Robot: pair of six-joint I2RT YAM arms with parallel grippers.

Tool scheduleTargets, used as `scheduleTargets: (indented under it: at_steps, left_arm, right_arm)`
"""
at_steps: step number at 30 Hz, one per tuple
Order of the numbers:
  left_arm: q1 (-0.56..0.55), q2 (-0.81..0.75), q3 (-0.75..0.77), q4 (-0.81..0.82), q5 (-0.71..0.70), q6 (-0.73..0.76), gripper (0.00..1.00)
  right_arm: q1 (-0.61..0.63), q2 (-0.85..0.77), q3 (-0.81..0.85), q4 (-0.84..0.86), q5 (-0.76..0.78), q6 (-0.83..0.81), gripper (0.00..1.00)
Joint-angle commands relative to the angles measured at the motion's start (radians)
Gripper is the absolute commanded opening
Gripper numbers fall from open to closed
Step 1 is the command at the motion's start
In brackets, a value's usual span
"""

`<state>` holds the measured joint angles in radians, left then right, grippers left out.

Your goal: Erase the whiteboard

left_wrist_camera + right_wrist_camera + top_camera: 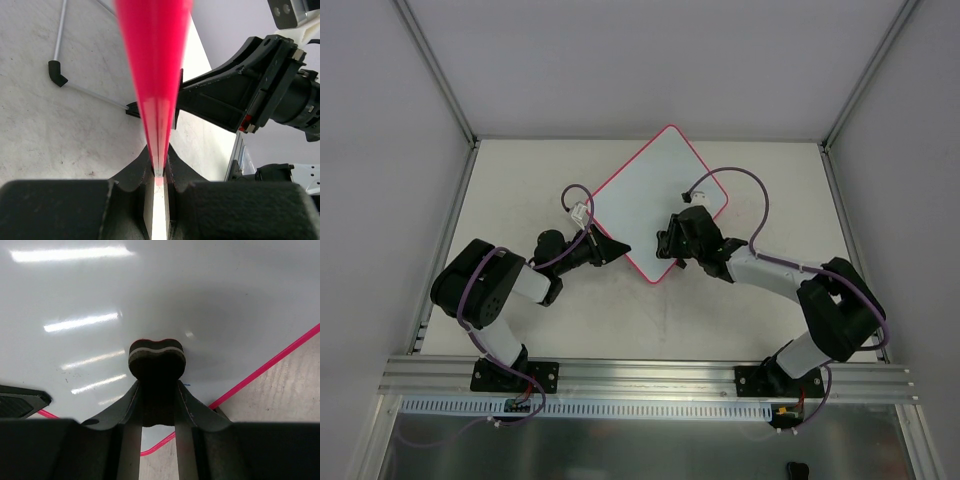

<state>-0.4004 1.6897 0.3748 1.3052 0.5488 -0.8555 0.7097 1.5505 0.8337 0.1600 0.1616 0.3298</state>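
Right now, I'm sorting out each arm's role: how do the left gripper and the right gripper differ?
The left gripper pinches the whiteboard by its pink-red frame edge; the right gripper holds a small black eraser. The left gripper meets the board edge-on from its left side; the right gripper points its eraser at the white face, close to the board's near corner. Both are shut on something.

Qty: 1 whiteboard [655, 195], 1 eraser [157, 357], 2 pincers [159, 172] [157, 390].

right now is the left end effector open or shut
Shut on the whiteboard: the left wrist view shows its pink frame pinched, no gap, inside the left end effector.
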Motion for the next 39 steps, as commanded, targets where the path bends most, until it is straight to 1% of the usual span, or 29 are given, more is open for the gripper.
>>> scheduleTargets:
  at_steps: [1, 6, 9, 13, 16, 21, 25, 32, 34, 35, 39]
  left_arm:
    - [-0.015, -0.004, -0.007, 0.376, 0.06, -0.011, 0.0]
    - [-0.015, -0.008, -0.008, 0.376, 0.06, -0.011, 0.0]
    - [-0.015, -0.012, -0.011, 0.376, 0.06, -0.01, 0.0]
    - [-0.015, -0.012, -0.011, 0.376, 0.06, -0.008, 0.0]
    - [-0.015, -0.01, -0.011, 0.376, 0.06, -0.01, 0.0]
    - [-0.015, -0.01, -0.01, 0.376, 0.059, -0.008, 0.0]
    - [-0.015, -0.01, -0.011, 0.376, 0.06, -0.008, 0.0]
    - [-0.015, -0.01, -0.01, 0.376, 0.06, -0.008, 0.0]
    - [-0.017, -0.009, -0.01, 0.376, 0.06, -0.01, 0.0]
    - [-0.017, -0.009, -0.008, 0.376, 0.06, -0.008, 0.0]
    - [-0.017, -0.007, -0.01, 0.376, 0.059, -0.008, 0.0]
  right_arm:
    - [-0.056, 0.077, -0.008, -0.151, 0.11, 0.003, 0.0]
    - [-0.061, 0.114, -0.024, -0.155, 0.127, 0.043, 0.0]
    - [-0.073, 0.114, -0.045, -0.189, 0.157, 0.063, 0.0]
    - [-0.11, 0.111, -0.079, -0.192, 0.173, 0.095, 0.0]
    - [-0.125, 0.096, -0.094, -0.211, 0.223, 0.12, 0.0]
    - [-0.141, 0.085, -0.093, -0.22, 0.268, 0.107, 0.0]
    - [-0.179, 0.088, -0.078, -0.218, 0.257, 0.095, 0.0]
    - [-0.194, 0.059, -0.018, -0.217, 0.259, 0.045, 0.0]
    - [-0.196, 0.039, 0.013, -0.218, 0.244, 0.017, 0.0]
    - [-0.194, 0.03, 0.021, -0.217, 0.207, 0.006, 0.0]
    - [-0.15, -0.05, 0.018, -0.171, 0.179, -0.038, 0.0]
